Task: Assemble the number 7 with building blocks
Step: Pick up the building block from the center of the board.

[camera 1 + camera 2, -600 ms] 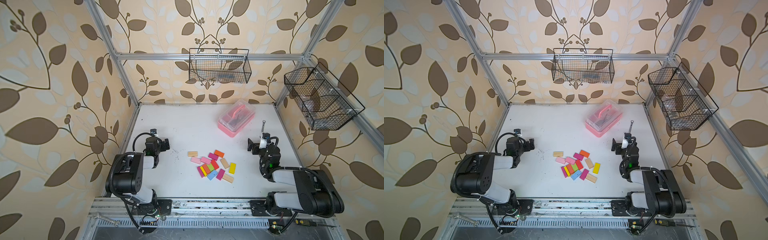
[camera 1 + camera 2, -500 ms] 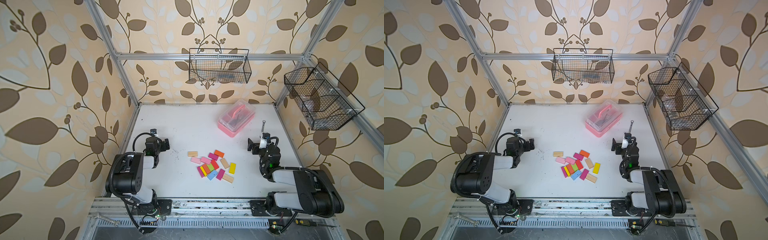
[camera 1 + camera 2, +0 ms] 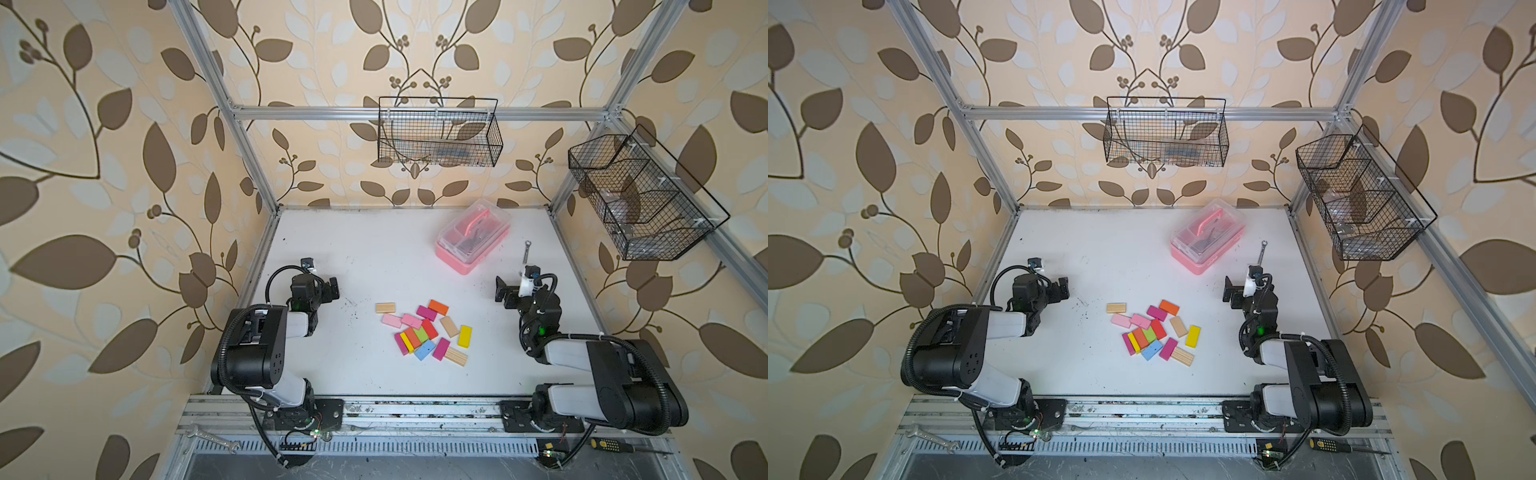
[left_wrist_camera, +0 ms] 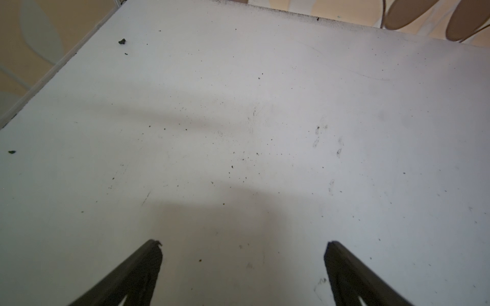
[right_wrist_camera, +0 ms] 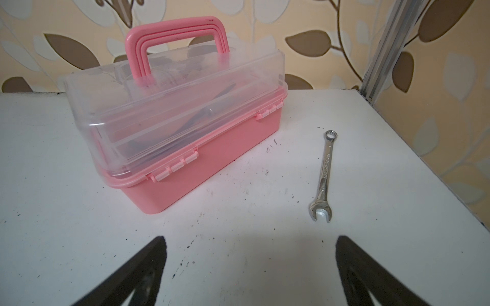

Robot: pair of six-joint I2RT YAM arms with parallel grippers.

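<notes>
Your pink box (image 3: 473,239) sits shut near the back edge of the bench (image 3: 374,249), toward the back right corner. Through its clear lid (image 5: 169,106) you can make out dark, long items (too murky to name). A wire basket (image 3: 438,133) hangs above the back edge and a second wire basket (image 3: 640,199) above the right edge; what lies in them is too dim to tell. A spanner (image 5: 324,174) lies flat beside the box, close to the right edge, touching nothing.

Your left gripper (image 4: 242,246) stands wide apart over bare bench near the left edge, with nothing between its fingers. Your right gripper (image 5: 250,241) is just as wide and empty, near the right edge, facing the box and the spanner, short of both.

The building blocks (image 3: 424,330) lie in a loose jumble between the two grippers, nearer the front edge than the back. They are small flat rectangles in pink, magenta, orange, red, yellow, green, blue and plain wood, set into no figure. Several in the middle lie packed against each other. One plain wood block (image 3: 384,308) lies apart toward the left edge, and a yellow block (image 3: 465,336) lies clear toward the right edge.
</notes>
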